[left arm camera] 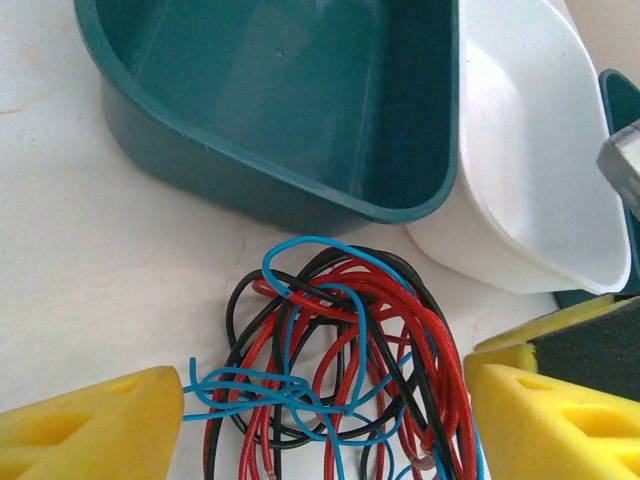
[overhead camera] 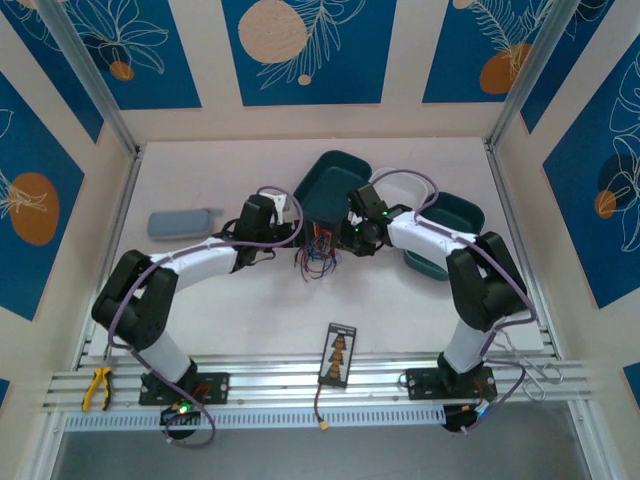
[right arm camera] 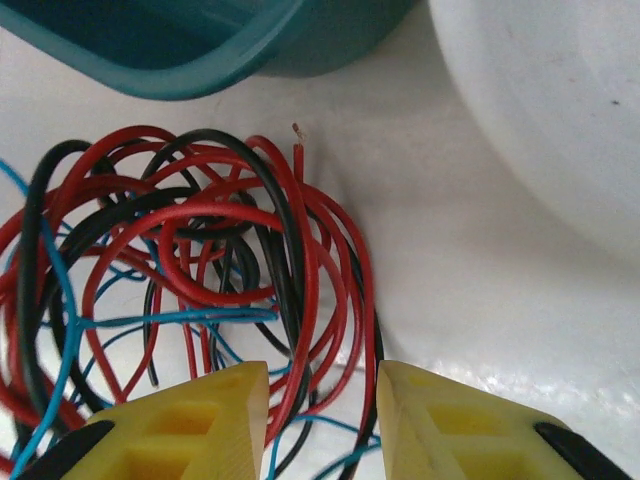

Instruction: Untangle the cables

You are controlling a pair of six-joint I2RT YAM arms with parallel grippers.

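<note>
The cables point(left arm camera: 335, 350) are lying tangled beside the teal tray point(left arm camera: 200, 165). The left gripper point(left arm camera: 325, 390) is standing open astride them; the right gripper point(right arm camera: 322, 390), part-open, is straddling several strands. Pinch 1 strand each; part slowly.

A: Surface?
B: White desk point(overhead camera: 220, 310), plain top.
A: What's on it?
B: Cables point(overhead camera: 318, 262), red, blue and black, one loose tangle mid-desk. Just behind them a teal tray point(overhead camera: 335, 180), white tray point(overhead camera: 402, 192) against its right side, second teal tray point(overhead camera: 458, 215) right of that.
A: Tangle touching the tray?
B: Just beside it; contact unclear.
A: Left side?
B: Grey pouch point(overhead camera: 185, 222), flat, well apart from the tangle.
A: Front?
B: Dark card point(overhead camera: 340, 352) at the near edge, partly over the rail point(overhead camera: 280, 385).
</note>
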